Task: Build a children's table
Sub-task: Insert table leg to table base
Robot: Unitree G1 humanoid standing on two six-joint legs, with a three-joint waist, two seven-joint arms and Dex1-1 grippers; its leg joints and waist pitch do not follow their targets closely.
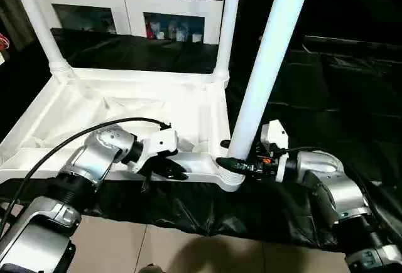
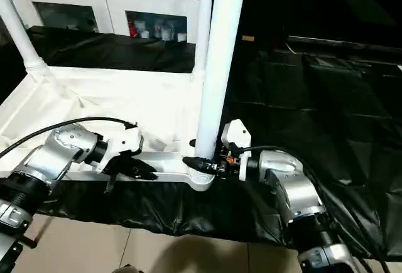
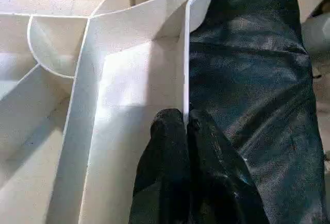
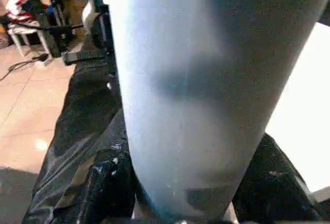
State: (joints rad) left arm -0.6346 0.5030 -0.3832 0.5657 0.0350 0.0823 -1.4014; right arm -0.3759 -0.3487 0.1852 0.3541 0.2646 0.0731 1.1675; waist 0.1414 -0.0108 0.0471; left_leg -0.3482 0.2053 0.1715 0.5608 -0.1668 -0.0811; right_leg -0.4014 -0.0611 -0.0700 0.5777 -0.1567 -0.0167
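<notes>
The children's table top (image 1: 125, 107) lies upside down on black cloth, ribbed underside facing up. Two white legs stand in its far corners, one on the left (image 1: 38, 25) and one on the right (image 1: 227, 28). A third leg (image 1: 267, 66) rises from the near right corner socket (image 1: 231, 179). My right gripper (image 1: 235, 163) is shut on this leg just above the socket, with a finger (image 4: 103, 183) on either side of it. My left gripper (image 3: 185, 118) is shut on the thin near rim (image 3: 184, 64) of the top, left of that socket.
A white cabinet with glass doors (image 1: 125, 3) stands behind the table. Black cloth (image 1: 326, 97) covers the surface to the right and hangs over the front edge. Tiled floor (image 1: 188, 251) lies below. A black cable (image 1: 75, 136) arcs over my left forearm.
</notes>
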